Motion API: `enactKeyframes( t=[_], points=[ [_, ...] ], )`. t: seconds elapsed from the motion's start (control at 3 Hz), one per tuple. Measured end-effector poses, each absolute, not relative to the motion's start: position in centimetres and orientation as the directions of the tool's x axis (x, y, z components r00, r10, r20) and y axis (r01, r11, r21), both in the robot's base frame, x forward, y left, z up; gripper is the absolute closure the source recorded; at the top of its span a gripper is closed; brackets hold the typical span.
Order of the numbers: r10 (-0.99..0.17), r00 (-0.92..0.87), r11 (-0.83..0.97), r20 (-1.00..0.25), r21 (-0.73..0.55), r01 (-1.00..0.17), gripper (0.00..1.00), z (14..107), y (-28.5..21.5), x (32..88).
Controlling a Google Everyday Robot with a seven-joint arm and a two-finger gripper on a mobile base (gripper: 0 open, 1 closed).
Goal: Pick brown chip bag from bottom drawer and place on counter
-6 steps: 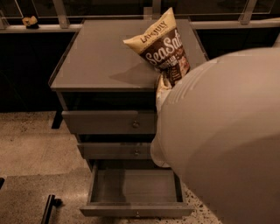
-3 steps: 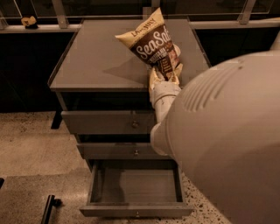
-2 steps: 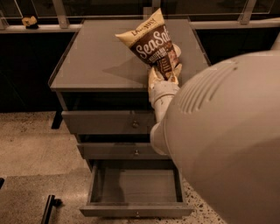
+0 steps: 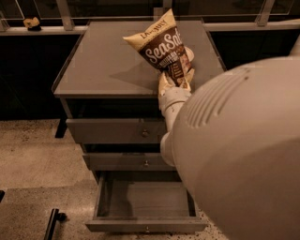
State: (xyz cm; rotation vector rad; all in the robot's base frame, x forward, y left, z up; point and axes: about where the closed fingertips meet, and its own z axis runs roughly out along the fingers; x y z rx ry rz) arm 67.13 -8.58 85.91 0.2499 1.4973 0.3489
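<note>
The bottom drawer [image 4: 145, 226] stood pulled out below the counter [image 4: 103, 65], a shallow grey tray. Its flat floor showed from the left wall across to where the arm [image 4: 243, 154] covered its right side. No item was seen on the part in view. The middle drawer [image 4: 122, 161] and top drawer [image 4: 112, 130] sat stacked between it and the counter, each with a small knob on its front. Whether they were fully shut could not be told.

The bag [image 4: 157, 42] was over the right front part of the counter, tilted with its top leaning left and its white lettering facing the camera. The hand [image 4: 177, 77] was clamped on the bag's lower end, one pale finger on each side, just above the counter's front edge. Whether the bag's bottom touched the counter could not be told. A shadow lay on the counter left of the bag.

The counter was grey and slightly glossy. Behind it ran a rail [image 4: 65, 14] with dark glass, and a small yellowish object [image 4: 32, 22] sat on a ledge left of the counter. Below the counter lay a speckled floor [image 4: 33, 159] with a dark bar [image 4: 51, 222] on it.
</note>
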Motion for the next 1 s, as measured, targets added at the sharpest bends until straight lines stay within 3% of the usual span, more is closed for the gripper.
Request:
enactKeyframes(
  t=[1.0],
  points=[
    [0.376, 0.039, 0.925, -0.926, 0.373, -0.072, 1.0, 86.08, -8.58, 67.13]
  ],
)
